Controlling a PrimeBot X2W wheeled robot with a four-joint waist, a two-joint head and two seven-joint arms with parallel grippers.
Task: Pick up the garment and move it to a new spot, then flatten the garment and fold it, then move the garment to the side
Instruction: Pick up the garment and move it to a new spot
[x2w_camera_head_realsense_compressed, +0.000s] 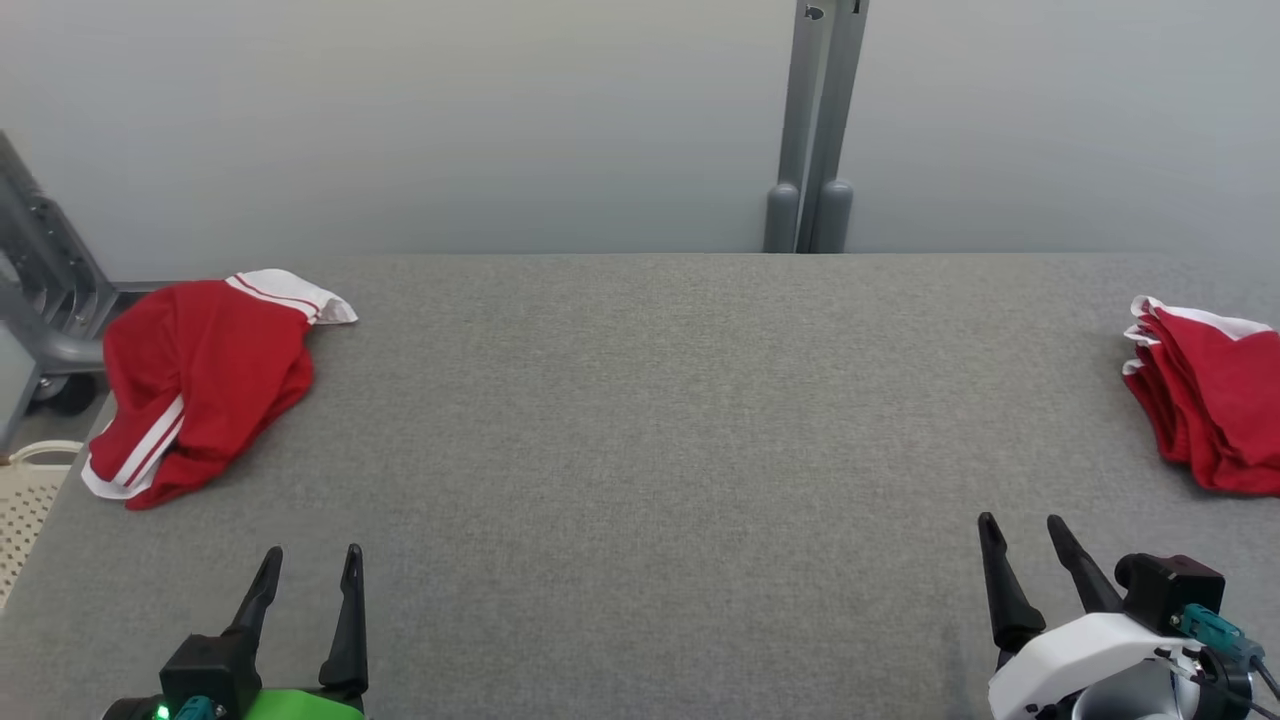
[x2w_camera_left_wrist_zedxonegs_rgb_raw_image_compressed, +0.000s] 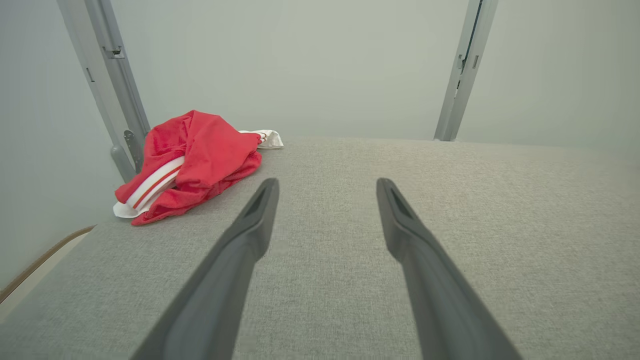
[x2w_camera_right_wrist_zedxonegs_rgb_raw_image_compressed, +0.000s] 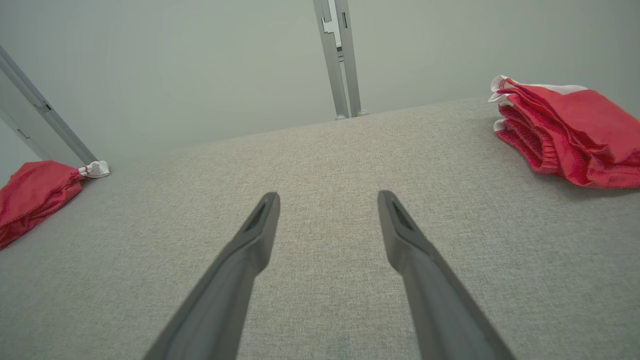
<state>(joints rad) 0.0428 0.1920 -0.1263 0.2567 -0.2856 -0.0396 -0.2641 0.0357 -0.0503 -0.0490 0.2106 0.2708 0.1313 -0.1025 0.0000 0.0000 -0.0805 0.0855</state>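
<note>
**Both pairs spread wide, nothing grabbed**

Crumpled red shorts (x2w_camera_head_realsense_compressed: 200, 370) sit on the grey tabletop (x2w_camera_head_realsense_compressed: 640, 420) ahead of the left fingers (x2w_camera_head_realsense_compressed: 348, 620), off to their outer side, well apart. Folded red stack (x2w_camera_head_realsense_compressed: 1215, 410) lies ahead and outside of the right fingers (x2w_camera_head_realsense_compressed: 1003, 590), untouched.

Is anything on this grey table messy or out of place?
Yes: the red garment with white stripes lies in a crumpled heap at the left edge of the table, unlike the neatly folded red stack on the right. Nothing looks spilled or damaged.
</note>
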